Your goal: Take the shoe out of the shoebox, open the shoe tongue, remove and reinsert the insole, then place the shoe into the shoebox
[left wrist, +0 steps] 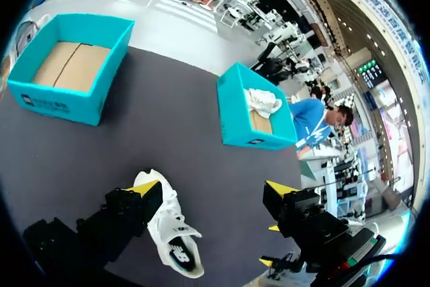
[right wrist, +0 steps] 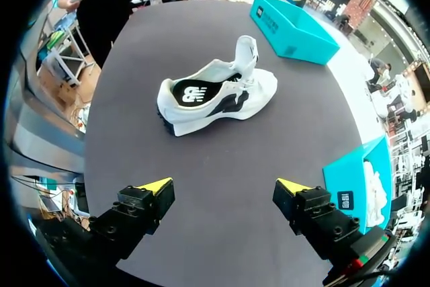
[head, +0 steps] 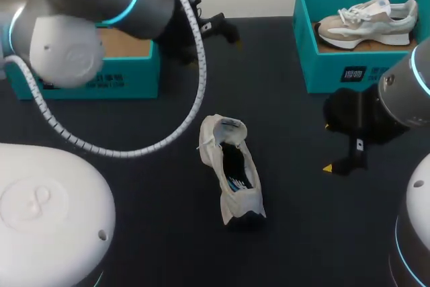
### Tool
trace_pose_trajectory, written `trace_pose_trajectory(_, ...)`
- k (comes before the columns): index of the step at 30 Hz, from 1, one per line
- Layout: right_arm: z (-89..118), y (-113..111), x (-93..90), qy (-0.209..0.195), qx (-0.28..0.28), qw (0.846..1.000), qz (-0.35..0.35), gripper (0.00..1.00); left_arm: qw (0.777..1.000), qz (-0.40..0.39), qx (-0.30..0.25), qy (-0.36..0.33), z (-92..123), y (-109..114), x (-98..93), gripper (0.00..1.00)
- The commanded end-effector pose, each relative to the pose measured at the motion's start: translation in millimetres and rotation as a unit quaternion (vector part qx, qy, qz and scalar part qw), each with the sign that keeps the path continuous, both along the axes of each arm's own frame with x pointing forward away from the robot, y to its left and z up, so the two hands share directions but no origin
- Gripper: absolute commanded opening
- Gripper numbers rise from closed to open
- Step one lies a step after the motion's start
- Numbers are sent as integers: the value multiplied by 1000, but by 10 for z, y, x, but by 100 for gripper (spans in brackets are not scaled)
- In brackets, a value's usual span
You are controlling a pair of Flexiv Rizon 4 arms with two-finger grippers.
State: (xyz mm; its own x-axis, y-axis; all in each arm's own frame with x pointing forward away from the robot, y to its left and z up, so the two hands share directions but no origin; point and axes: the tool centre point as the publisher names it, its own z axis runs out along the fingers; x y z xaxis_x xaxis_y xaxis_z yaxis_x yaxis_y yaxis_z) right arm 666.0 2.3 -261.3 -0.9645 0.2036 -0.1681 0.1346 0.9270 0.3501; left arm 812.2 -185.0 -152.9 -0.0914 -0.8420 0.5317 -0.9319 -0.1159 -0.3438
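Note:
A white shoe (head: 232, 169) with a black insole (right wrist: 191, 92) stands upright in the middle of the dark table, its tongue pulled up. The empty teal shoebox (head: 101, 58) stands at the back left. My left gripper (left wrist: 213, 188) hangs open high above the table's back, with the shoe (left wrist: 171, 233) below its one finger. My right gripper (right wrist: 224, 186) is open over the table to the right of the shoe (right wrist: 215, 92), which lies ahead of its fingers, apart from them. In the head view the right gripper (head: 336, 147) shows its yellow tips.
A second teal box (head: 363, 31) at the back right holds a beige and white shoe (head: 366, 21). It also shows beside my right gripper as the box (right wrist: 353, 189). My left arm's cable (head: 195, 99) arcs over the table left of the shoe.

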Motion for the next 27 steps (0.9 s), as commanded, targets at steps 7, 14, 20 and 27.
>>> trace_pose_trajectory(7, -4, 0, -21, -2, 0, 1000, -1, 100, 818, -452, 201, 293, 187, 260, -188, 100)
trace_pose_trajectory(14, -4, 0, -21, -2, 0, 1000, -1, 100, 818, -452, 201, 293, 187, 260, -188, 100)
trace_pose_trajectory(20, -4, 0, -21, -2, 0, 1000, -1, 100, 818, -452, 201, 293, 187, 260, -188, 100)
trace_pose_trajectory(27, -4, 0, -21, -2, 0, 1000, -1, 100, 793, -524, 187, 249, 114, 313, -133, 100)
